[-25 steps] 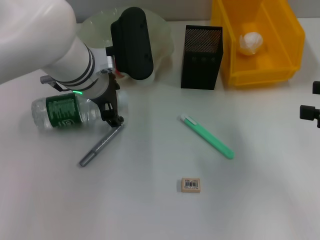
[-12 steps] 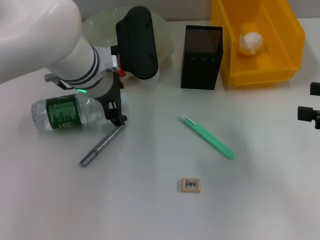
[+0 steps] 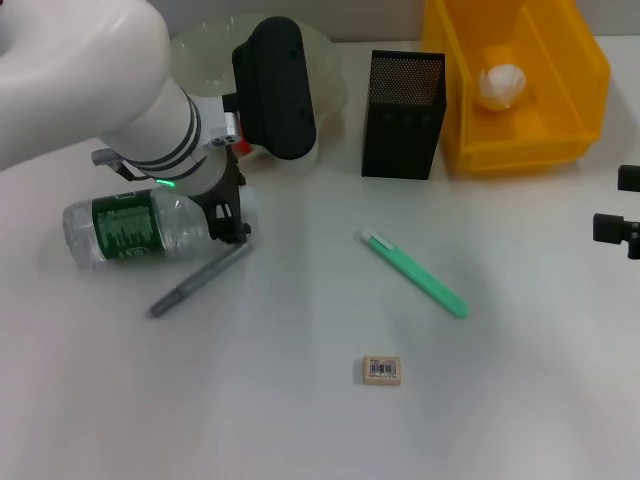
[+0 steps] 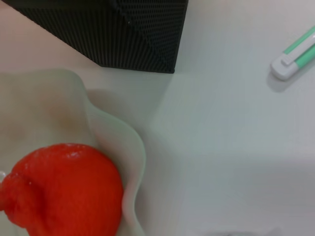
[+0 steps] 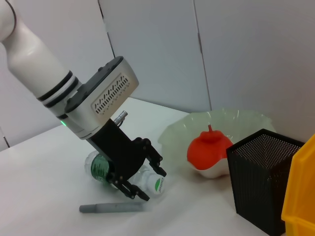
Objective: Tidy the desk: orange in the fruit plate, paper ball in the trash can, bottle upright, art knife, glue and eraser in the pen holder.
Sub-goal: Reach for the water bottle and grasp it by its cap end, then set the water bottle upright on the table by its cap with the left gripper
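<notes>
Bottle (image 3: 135, 230) lies on its side on the table (image 3: 300, 420), near the fruit plate (image 5: 246, 123). Left gripper (image 5: 145, 179) sits at its cap end with fingers spread open, holding nothing. Glue (image 3: 198, 280) lies just beside it.

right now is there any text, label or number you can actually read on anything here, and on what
No text here is legible enough to quote.
bottle: pale print on the dark green label, too blurred to read.
eraser: barcode sticker, digits too small to read.
art knife, glue, pen holder, trash can: no markings visible.
</notes>
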Available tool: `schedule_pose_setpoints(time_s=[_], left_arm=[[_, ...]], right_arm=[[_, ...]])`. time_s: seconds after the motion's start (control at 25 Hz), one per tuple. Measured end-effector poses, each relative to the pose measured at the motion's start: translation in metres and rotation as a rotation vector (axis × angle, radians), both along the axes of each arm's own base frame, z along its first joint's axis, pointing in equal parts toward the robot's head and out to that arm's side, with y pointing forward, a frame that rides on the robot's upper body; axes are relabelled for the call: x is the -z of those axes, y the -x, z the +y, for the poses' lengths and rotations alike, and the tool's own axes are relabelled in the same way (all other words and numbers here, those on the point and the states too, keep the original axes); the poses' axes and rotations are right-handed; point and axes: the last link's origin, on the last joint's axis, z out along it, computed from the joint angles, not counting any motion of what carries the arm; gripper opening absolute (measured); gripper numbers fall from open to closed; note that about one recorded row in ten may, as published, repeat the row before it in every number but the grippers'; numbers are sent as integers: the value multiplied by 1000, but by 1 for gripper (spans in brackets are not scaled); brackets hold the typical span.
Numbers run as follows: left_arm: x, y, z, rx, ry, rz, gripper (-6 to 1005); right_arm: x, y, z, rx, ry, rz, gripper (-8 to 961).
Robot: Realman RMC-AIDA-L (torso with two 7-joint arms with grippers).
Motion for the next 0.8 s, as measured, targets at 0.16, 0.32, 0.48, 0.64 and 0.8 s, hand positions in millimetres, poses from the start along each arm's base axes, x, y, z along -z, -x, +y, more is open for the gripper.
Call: schedule_pose_setpoints(time_s=[0.16, 0.32, 0.48, 0.64, 0.8], left_arm=[[1, 0, 0, 0, -9, 0, 655], [1, 2, 0, -4, -8, 5, 504], [-1, 2, -3, -5, -15, -21, 441], [-7, -3, -7, 8, -40, -68, 440], [-28, -12, -13, 18, -112, -158, 440]], right_arm=[[0, 1, 1, -2, 1, 1, 813], [0, 1, 1, -2, 0, 3, 814], [0, 1, 2, -5, -1, 3, 814], [0, 2, 2, -7, -2, 4, 813], [0, 4, 4, -15, -3, 6, 813]])
